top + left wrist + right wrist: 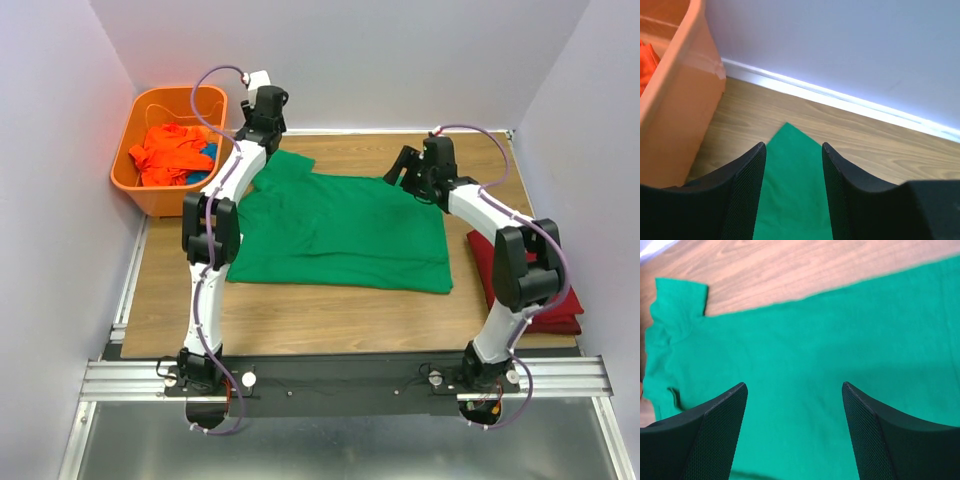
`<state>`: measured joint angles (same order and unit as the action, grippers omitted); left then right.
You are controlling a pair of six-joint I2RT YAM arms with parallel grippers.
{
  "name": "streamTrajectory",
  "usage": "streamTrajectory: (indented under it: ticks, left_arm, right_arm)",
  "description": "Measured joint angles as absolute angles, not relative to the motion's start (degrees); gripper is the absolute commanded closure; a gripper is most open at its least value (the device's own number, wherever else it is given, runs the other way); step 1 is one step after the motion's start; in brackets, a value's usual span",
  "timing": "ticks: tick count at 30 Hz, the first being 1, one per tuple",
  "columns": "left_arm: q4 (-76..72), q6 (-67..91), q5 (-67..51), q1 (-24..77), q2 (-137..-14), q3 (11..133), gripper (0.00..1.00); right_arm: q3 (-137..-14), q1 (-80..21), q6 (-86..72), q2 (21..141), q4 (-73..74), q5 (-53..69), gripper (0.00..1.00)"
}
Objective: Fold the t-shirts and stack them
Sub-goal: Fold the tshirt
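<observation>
A bright green t-shirt (340, 230) lies spread flat on the wooden table. My left gripper (264, 128) hangs over its far left sleeve. In the left wrist view the left gripper (793, 146) is open, and the pointed sleeve corner (792, 175) lies between the fingers (747, 190). My right gripper (403, 168) hovers over the shirt's far edge. The right wrist view shows this gripper (794, 385) open above flat green cloth (800, 350), holding nothing. A folded dark red t-shirt (545, 300) lies at the right edge under the right arm. An orange t-shirt (170, 155) is crumpled in the basket.
The orange plastic basket (145, 185) stands at the far left corner, close to my left gripper, its wall (675, 110) just left of the fingers. It also holds something blue (210, 152). White walls enclose the table at the back and both sides.
</observation>
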<state>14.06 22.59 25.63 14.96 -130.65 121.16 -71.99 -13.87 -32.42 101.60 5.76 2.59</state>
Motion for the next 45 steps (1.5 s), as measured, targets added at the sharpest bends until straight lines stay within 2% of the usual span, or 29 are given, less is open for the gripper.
streamTrajectory:
  ticks: [4, 11, 14, 21, 28, 34, 45]
  left_arm:
    - [15.7, 16.8, 26.6, 14.8, -137.6, 128.0, 0.42]
    - [17.0, 12.3, 24.8, 12.9, -145.2, 134.7, 0.40]
    - [17.9, 11.6, 22.8, 11.6, -147.3, 137.7, 0.36]
    - [18.7, 12.5, 13.8, 9.2, -147.7, 138.1, 0.35]
    - [21.7, 15.1, 8.4, 8.4, -150.3, 138.3, 0.41]
    - [25.2, 17.2, 7.1, 8.3, -150.9, 137.9, 0.44]
    - [27.5, 18.3, 8.4, 8.2, -150.9, 136.4, 0.44]
  right_arm:
    - [-76.1, -13.9, -31.4, 106.1, 3.7, 2.8, 0.18]
    - [-76.5, -13.9, -30.9, 108.1, -0.3, 4.2, 0.19]
    - [-76.6, -13.9, -30.8, 109.3, -1.1, 4.8, 0.19]
    - [-76.6, -13.9, -30.8, 111.0, -1.7, 6.5, 0.19]
    - [-76.6, -13.9, -30.8, 111.0, -2.2, 7.4, 0.19]
    - [-76.6, -13.8, -30.8, 111.0, -2.3, 8.2, 0.19]
    - [-76.6, -13.4, -30.9, 111.0, -2.6, 8.9, 0.19]
